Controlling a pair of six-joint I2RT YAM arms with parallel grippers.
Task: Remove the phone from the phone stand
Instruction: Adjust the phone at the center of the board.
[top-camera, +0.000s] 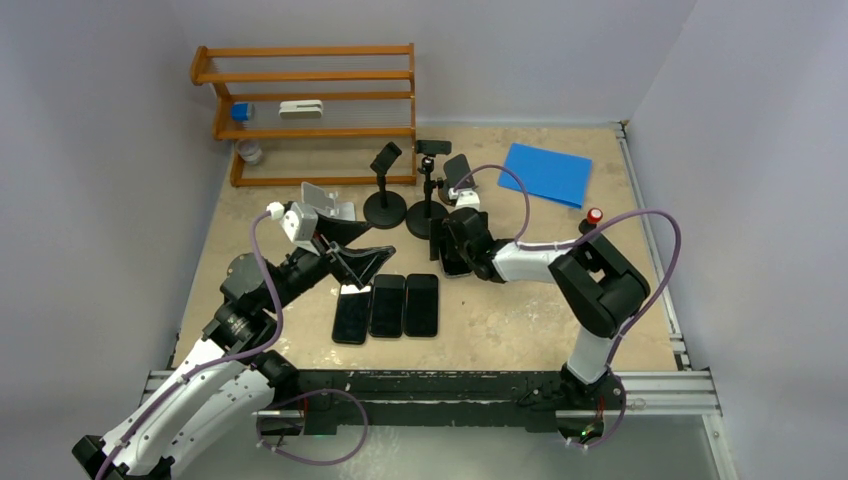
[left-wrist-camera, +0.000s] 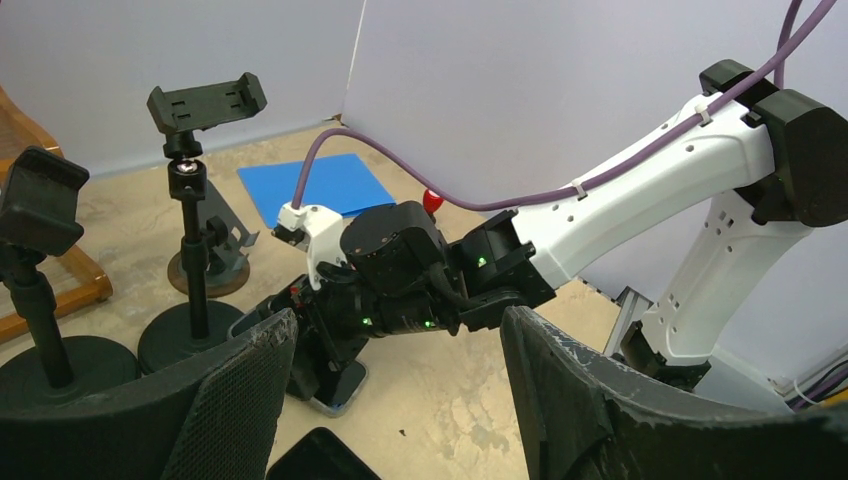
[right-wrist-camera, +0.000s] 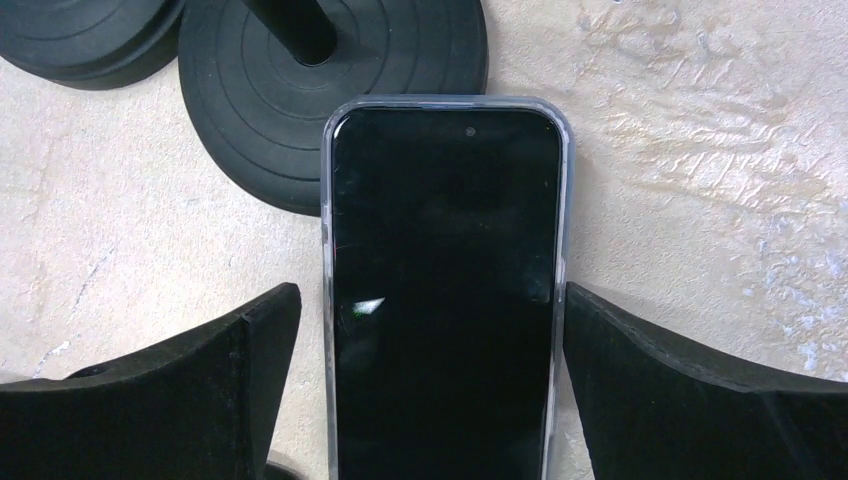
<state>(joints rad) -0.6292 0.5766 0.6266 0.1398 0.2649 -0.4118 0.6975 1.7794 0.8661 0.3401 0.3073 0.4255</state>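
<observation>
The phone (right-wrist-camera: 445, 200) lies flat near the middle of the desk (top-camera: 520, 330), its top end against the base of a stand (right-wrist-camera: 340, 90), between the spread fingers of the right claw (right-wrist-camera: 430, 300). The left claw (left-wrist-camera: 398, 325), also spread, hangs above three phones (top-camera: 385, 305) nearer the front edge.

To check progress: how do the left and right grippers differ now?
The left gripper is raised and holds nothing; the right gripper is low, straddling a phone that lies flat on the table. The left gripper is near a row of three phones; the right gripper is beside the stand bases. Both are open.
</observation>
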